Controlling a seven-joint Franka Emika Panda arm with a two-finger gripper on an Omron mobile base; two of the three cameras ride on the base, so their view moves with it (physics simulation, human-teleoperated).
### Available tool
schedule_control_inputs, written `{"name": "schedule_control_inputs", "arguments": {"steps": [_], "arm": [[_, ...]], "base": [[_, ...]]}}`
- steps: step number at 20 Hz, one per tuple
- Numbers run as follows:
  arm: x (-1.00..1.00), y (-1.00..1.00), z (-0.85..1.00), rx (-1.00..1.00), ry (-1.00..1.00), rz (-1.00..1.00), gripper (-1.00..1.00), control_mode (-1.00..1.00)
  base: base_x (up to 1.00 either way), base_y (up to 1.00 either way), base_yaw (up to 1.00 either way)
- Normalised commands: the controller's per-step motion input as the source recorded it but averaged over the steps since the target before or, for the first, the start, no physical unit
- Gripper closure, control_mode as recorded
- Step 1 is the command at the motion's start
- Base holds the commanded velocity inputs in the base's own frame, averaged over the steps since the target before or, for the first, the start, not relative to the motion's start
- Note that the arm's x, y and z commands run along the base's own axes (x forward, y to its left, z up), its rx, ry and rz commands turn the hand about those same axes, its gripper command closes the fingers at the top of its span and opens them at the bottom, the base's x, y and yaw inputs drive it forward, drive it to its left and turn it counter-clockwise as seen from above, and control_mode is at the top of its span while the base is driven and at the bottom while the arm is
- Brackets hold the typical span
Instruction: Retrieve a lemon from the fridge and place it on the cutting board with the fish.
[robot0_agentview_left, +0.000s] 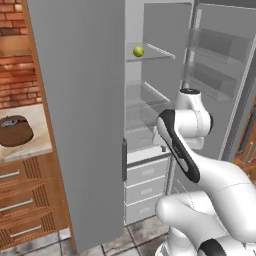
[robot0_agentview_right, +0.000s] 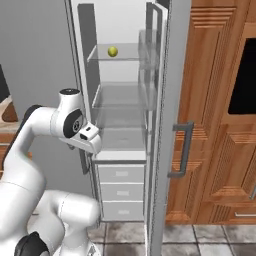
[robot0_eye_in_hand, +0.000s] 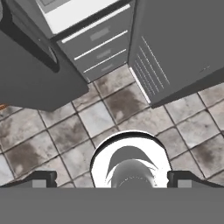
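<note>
The fridge (robot0_agentview_left: 85, 125) stands open with both grey doors swung out. The lemon (robot0_agentview_left: 138, 51), small and yellow-green, sits alone on an upper glass shelf, also visible in the right base view as the lemon (robot0_agentview_right: 113, 51). My gripper (robot0_eye_in_hand: 113, 178) points down at the tiled floor in front of the fridge's bottom drawers (robot0_eye_in_hand: 96, 43). Its fingertips (robot0_eye_in_hand: 43, 177) stand wide apart and open, holding nothing. The hand (robot0_agentview_right: 86, 134) hangs well below the lemon's shelf. The dark brown cutting board (robot0_agentview_left: 15, 134) lies on the counter at far left, with the grey fish (robot0_agentview_left: 13, 121) on top.
The left fridge door (robot0_agentview_left: 85, 125) stands between the counter and the fridge interior. The right door (robot0_agentview_left: 215, 75) carries clear bins. Wooden drawers (robot0_agentview_left: 20, 200) sit under the counter. Tall wooden cabinets with a black appliance (robot0_agentview_right: 245, 75) flank the fridge on the right.
</note>
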Motion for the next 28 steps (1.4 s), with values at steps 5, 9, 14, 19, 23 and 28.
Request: {"name": "schedule_control_inputs", "arguments": {"steps": [5, 9, 14, 19, 23, 28], "arm": [[0.00, 0.00, 0.00, 0.00, 0.00, 0.00, -1.00, 1.00], [0.00, 0.00, 0.00, 0.00, 0.00, 0.00, -1.00, 1.00], [0.00, 0.00, 0.00, 0.00, 0.00, 0.00, -1.00, 1.00], [0.00, 0.00, 0.00, 0.00, 0.00, 0.00, -1.00, 1.00], [0.00, 0.00, 0.00, 0.00, 0.00, 0.00, -1.00, 1.00], [0.00, 0.00, 0.00, 0.00, 0.00, 0.00, -1.00, 1.00]], "base": [[0.13, 0.01, -0.27], [0.36, 0.02, -0.10], [0.57, 0.23, -0.03], [0.69, 0.22, -0.03], [0.29, -0.13, 0.00], [0.32, -0.26, 0.00]]}}
